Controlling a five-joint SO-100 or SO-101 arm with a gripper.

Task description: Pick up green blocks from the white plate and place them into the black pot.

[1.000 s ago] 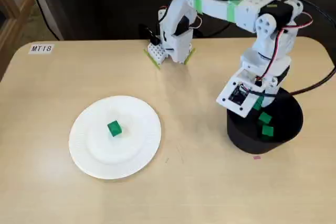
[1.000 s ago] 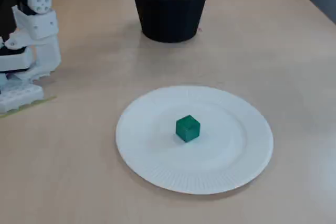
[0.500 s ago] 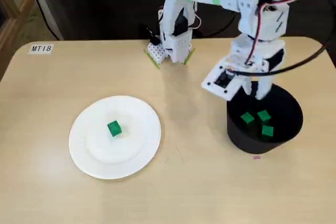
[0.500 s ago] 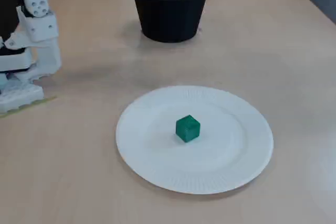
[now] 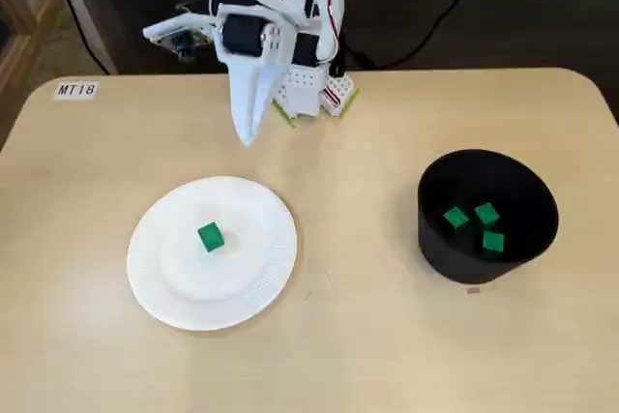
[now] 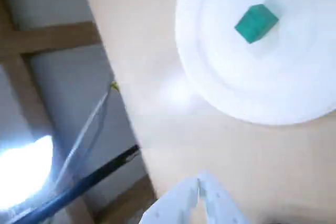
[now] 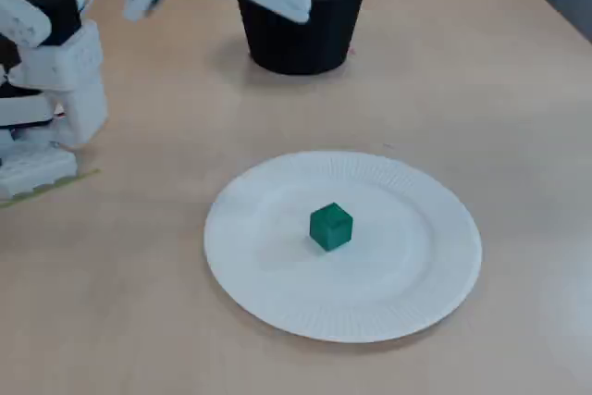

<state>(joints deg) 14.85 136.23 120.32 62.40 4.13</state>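
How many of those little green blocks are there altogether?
4: one green block on the white plate, three more inside the black pot. The pot's wall could hide others.

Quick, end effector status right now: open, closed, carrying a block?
The end effector: closed, holding nothing; its fingers meet with no green block between them.

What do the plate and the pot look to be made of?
The white plate looks like paper: matte, with fine fluting around its rim. The black pot looks like plastic: a smooth, dull, tapered wall, though its look leaves this open.
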